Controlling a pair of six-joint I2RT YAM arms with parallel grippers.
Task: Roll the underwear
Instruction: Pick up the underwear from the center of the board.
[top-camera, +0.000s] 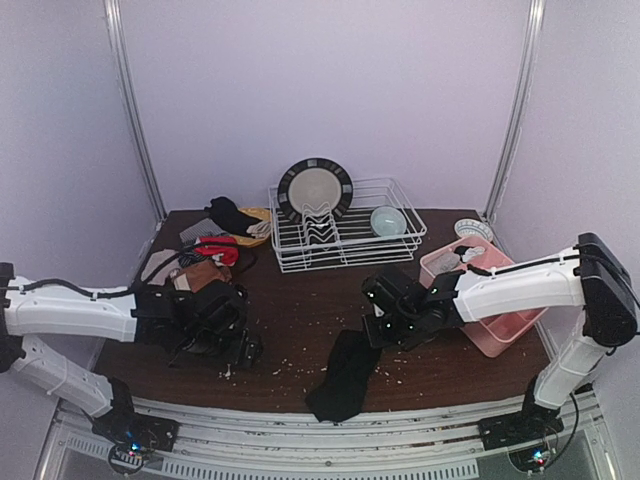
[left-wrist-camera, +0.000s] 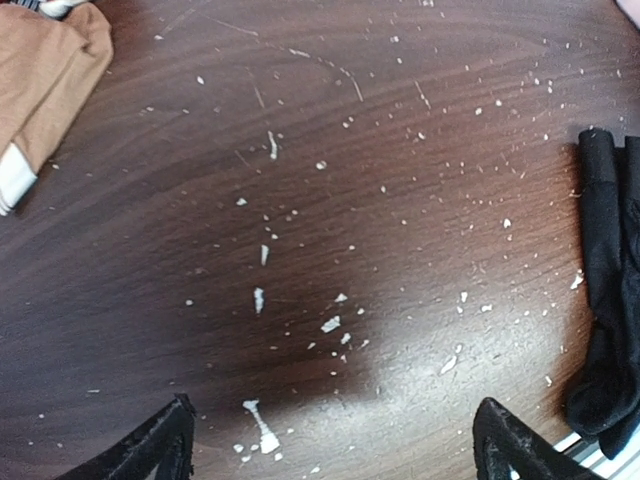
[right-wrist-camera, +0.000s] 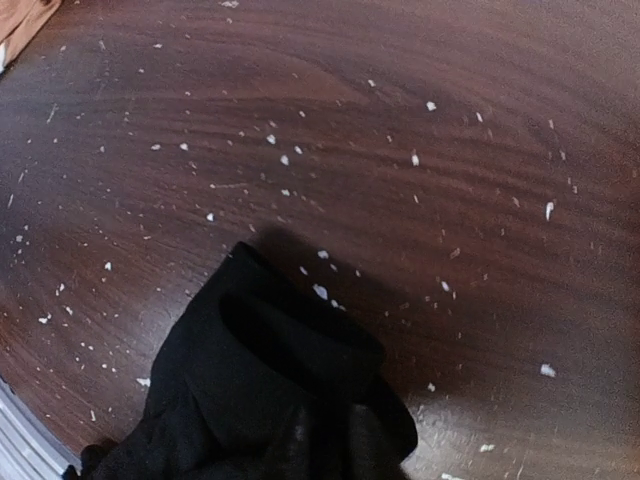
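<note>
A black underwear (top-camera: 345, 378) lies stretched toward the table's front edge. My right gripper (top-camera: 380, 333) is at its far end, shut on the cloth. In the right wrist view the black underwear (right-wrist-camera: 270, 380) bunches up over my fingers and hides them, its folded edge raised off the wood. My left gripper (left-wrist-camera: 338, 450) hangs open over bare table, nothing between its fingertips (left-wrist-camera: 165, 440). It sits left of the black underwear (left-wrist-camera: 610, 300). More underwear is piled at the back left: black (top-camera: 230, 212), red (top-camera: 215, 248) and brown (top-camera: 205, 275). The brown one (left-wrist-camera: 50, 80) shows a pale lining.
A white wire dish rack (top-camera: 400, 240) at the back holds a plate (top-camera: 315, 188) and a bowl (top-camera: 388, 220). A pink compartment tray (top-camera: 500, 330) stands at the right beneath my right arm. White crumbs (left-wrist-camera: 330, 323) are scattered over the dark wood table (top-camera: 300, 310).
</note>
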